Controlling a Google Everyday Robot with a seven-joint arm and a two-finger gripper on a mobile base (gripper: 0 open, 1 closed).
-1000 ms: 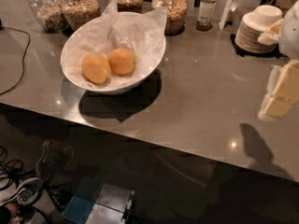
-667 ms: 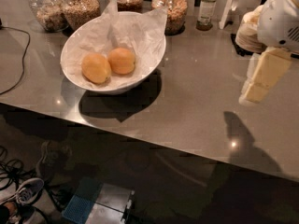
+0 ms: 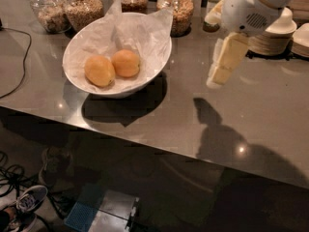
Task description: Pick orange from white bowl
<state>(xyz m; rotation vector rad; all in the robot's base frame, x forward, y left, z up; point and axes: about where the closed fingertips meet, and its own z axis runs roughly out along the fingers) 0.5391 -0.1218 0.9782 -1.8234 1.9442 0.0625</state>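
1. Nearest, below the bench edge, the dim floor holds a shoe [image 3: 30, 199], loose cables [image 3: 8, 178] and a blue and grey box [image 3: 104, 214].
2. The grey bench [image 3: 145, 117] crosses the whole view, with a dark shadow [image 3: 207, 115] lying on its right half.
3. The white bowl [image 3: 120, 92] stands on the left half of the bench, lined with crumpled white paper [image 3: 145, 33].
4. The orange [image 3: 126, 63] lies inside the bowl on the paper. It touches a paler, yellower fruit [image 3: 99, 71] just to its left.
5. The gripper [image 3: 212, 82] hangs above the bench to the right of the bowl, apart from it and tilted down and to the left. It is spread wide. It holds nothing.
6. The white arm [image 3: 251, 8] reaches in from the upper right.
7. A thin cable [image 3: 21, 64] runs over the left end of the bench.
8. Farthest back, 4 glass jars [image 3: 84, 6] of dry food stand behind the bowl, and a stack of small dishes [image 3: 273, 40] sits at the right.
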